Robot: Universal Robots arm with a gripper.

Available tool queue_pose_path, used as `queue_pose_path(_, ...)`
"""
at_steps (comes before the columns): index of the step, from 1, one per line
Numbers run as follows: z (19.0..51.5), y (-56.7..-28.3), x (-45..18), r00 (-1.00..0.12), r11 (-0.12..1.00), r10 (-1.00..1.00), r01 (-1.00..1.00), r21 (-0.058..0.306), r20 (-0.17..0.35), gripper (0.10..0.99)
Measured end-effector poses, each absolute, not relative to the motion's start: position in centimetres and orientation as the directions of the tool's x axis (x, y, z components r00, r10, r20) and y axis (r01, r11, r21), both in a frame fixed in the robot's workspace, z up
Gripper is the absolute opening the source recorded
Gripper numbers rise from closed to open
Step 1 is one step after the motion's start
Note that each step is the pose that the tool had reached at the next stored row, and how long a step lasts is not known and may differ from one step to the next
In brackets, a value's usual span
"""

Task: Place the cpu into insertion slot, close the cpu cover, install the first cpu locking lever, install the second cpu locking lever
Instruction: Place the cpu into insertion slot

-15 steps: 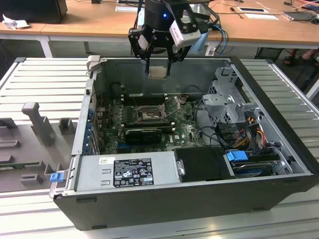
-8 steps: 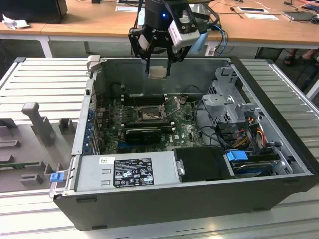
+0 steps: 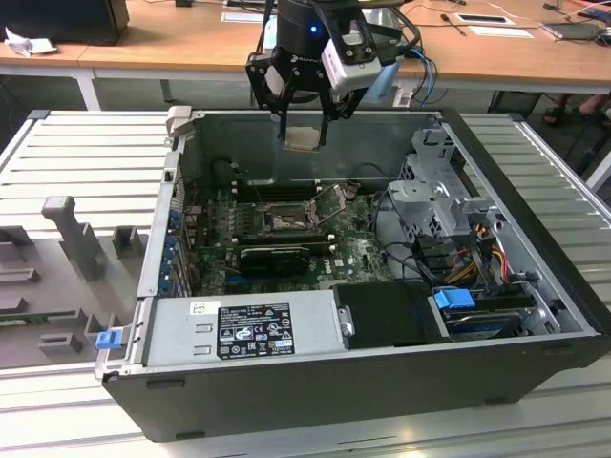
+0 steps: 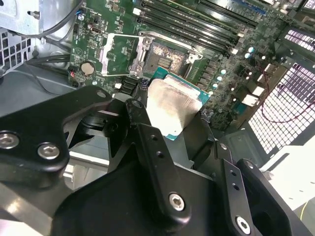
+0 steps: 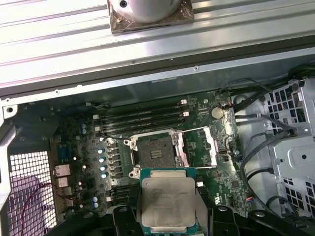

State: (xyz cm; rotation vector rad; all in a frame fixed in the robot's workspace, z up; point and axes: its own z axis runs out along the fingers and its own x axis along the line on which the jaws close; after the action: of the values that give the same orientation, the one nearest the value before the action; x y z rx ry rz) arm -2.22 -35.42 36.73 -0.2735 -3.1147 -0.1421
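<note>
One cpu [image 3: 304, 140] in tool [image 3: 304, 132], above case [image 3: 315, 386]

The arm [image 3: 307, 27] carries the end effector [image 3: 305, 130] pointing straight down. Both black fingers [image 4: 147, 140] are closed against opposite edges of the cpu [image 3: 304, 139], holding it suspended in the air.

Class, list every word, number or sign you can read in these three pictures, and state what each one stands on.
No text here can be read.
Black-and-white label on the silver box: print too small.
Small white sticker on the same box: too small.
Face of the cpu: faint marks, unreadable.
Motherboard: white markings too small.
</note>
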Motion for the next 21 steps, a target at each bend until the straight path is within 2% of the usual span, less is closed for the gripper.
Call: queue_pose_path(21,36.48,-35.42,-2.23,-0.964,0.96,0.265,0.266,0.089,0.02,0.533)
